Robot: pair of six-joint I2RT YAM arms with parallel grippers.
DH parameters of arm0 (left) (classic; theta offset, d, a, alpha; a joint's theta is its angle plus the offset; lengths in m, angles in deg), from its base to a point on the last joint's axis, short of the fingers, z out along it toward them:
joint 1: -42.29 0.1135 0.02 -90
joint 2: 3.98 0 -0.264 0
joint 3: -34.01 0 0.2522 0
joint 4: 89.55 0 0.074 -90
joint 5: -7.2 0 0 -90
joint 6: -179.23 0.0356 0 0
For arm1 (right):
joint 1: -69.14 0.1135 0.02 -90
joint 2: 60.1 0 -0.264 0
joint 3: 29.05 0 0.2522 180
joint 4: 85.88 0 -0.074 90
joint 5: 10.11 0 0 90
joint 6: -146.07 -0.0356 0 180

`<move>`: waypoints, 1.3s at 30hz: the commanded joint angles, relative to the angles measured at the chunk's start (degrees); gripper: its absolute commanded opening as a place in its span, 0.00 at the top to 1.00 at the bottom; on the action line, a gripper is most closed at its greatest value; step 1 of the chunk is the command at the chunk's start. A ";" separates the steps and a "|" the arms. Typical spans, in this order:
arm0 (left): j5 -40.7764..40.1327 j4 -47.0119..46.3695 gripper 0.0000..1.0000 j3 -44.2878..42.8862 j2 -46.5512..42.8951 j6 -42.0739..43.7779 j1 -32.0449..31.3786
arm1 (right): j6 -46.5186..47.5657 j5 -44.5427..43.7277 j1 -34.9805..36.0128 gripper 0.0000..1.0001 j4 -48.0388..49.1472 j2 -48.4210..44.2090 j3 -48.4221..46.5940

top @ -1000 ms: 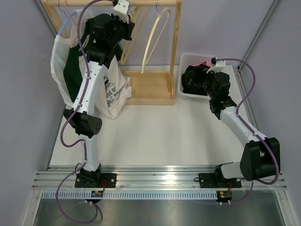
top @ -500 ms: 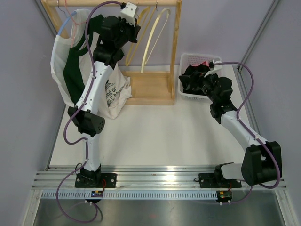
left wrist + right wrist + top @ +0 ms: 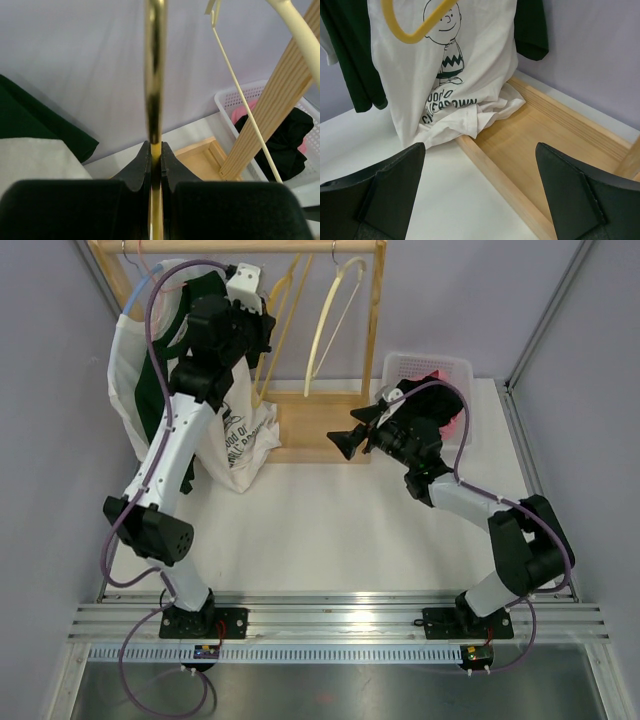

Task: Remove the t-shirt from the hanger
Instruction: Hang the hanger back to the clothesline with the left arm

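Your left pincer (image 3: 156,155) pinches the hanger (image 3: 154,75) at 11 o'clock, presumably to move it; right pincer (image 3: 480,150) gapes empty toward t-shirt (image 3: 445,75).

The top camera looks down from high up and sees the whole table (image 3: 300,530). The left wrist camera sits very close to the gold hanger hook (image 3: 155,75) and faces the back wall. The right wrist camera looks low across the table at the t-shirt (image 3: 485,75) and the wooden rack base (image 3: 545,130). The top view shows those two as well.
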 commanded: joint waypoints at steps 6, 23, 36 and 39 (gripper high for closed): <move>-2.93 -6.06 1.00 15.18 -15.00 0.70 1.32 | -3.67 1.02 2.06 0.00 16.83 5.49 -2.57; 0.49 4.30 1.00 51.32 -48.14 11.50 5.01 | 2.19 5.42 4.26 0.00 8.68 2.32 -3.44; 14.48 28.91 1.00 53.70 -55.81 16.78 5.10 | 17.65 1.03 9.70 0.01 19.30 0.30 5.25; 14.48 30.94 1.00 53.44 -54.32 17.22 5.10 | 20.92 -2.04 11.81 0.02 19.91 0.39 5.87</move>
